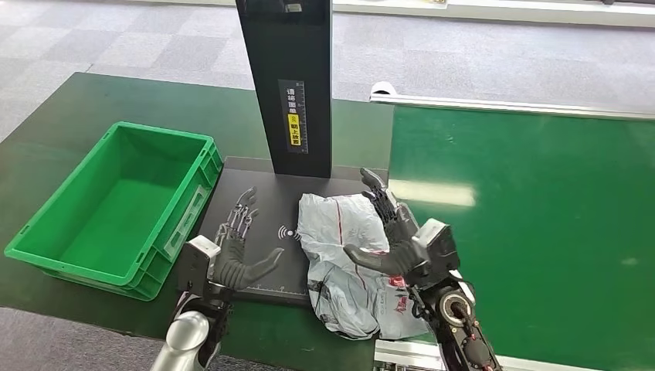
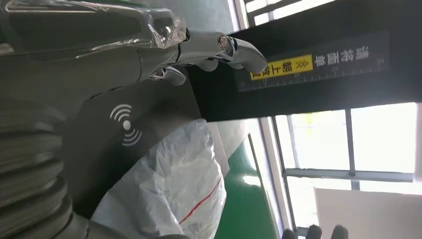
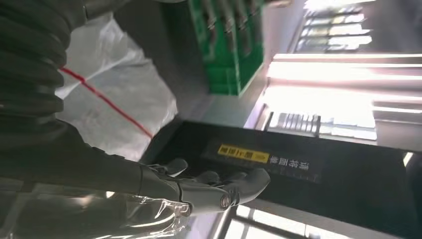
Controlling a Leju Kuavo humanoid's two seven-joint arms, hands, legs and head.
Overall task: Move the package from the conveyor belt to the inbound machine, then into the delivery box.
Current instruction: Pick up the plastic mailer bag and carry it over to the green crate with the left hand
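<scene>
On the inbound machine (image 1: 255,267) plate's right edge lies the package (image 1: 344,263), long axis front-to-back; right hand (image 1: 394,232) hovers above it, left hand (image 1: 235,239) beside; both spread wide, holding nothing.

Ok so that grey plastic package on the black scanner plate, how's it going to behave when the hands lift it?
The package is a crumpled poly bag, so it will probably sag and fold rather than stay stiff. Its glossy film looks slippery, so a two-sided squeeze seems safer. It lies flat, overhanging the scanner plate, so rolling seems unlikely.
</scene>
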